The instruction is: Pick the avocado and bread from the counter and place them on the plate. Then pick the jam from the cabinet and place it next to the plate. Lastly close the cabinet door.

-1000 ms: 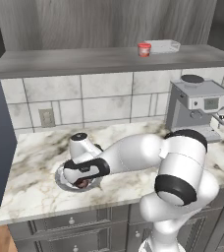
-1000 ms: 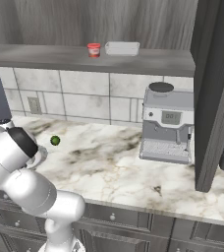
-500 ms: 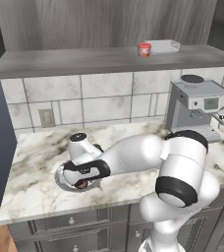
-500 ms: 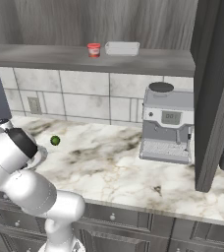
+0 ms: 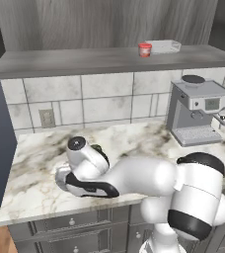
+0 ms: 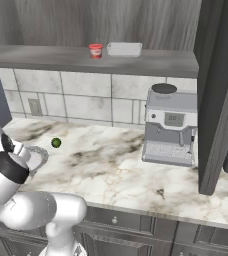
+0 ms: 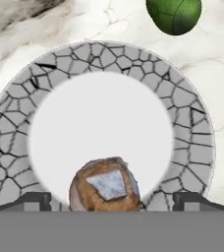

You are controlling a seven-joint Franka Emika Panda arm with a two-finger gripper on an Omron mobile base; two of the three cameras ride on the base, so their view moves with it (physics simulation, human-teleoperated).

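Note:
The plate (image 7: 192, 123), with a speckled grey rim and white centre, lies on the counter (image 6: 111, 165) right under my hand. The brown bread (image 7: 106, 184) rests on the plate's near part. My gripper (image 7: 111, 202) is open, one fingertip on each side of the bread, with gaps between them and it. The green avocado (image 7: 174, 15) lies on the marble just beyond the plate's far rim; it shows again as the avocado (image 6: 56, 143) beside the plate (image 6: 38, 154). The red jam (image 5: 144, 50) stands on the cabinet shelf. My arm bends low over the plate (image 5: 60, 177).
A white tray (image 5: 164, 46) sits right of the jam on the shelf. A grey coffee machine (image 6: 170, 125) stands on the counter to the right. The dark cabinet door (image 6: 221, 90) hangs open, edge-on, at the far right.
The jaws have spread wider and let go of the bread on the plate. The arm has shifted; the other things stay where they were.

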